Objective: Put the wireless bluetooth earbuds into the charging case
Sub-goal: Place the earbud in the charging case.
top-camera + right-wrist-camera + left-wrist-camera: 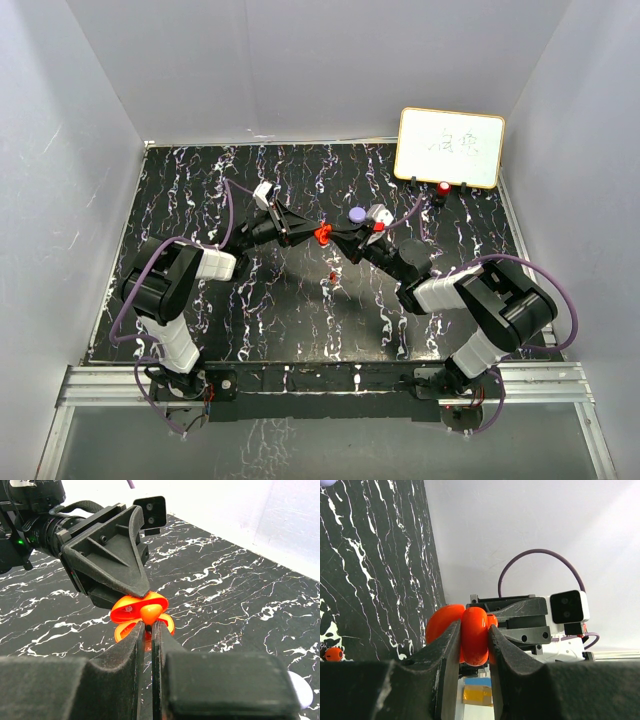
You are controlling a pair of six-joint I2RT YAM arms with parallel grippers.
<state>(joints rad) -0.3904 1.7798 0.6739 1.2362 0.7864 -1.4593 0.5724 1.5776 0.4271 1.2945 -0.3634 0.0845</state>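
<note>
Seating the red earbud, pinched in the closed right claw, was judged to need the red case, clamped open in the left claw, held level.

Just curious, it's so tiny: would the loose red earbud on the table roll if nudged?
Probably. The red earbud looks rounded and glossy, so it may roll or skid on the smooth table. Being so small, it is likely very light and could slip from a pinch.

Left tool and right tool meet mid-counter, the case between them above the counter, an earbud at its mouth. A loose earbud lies just in front; whiteboard stands back right.
</note>
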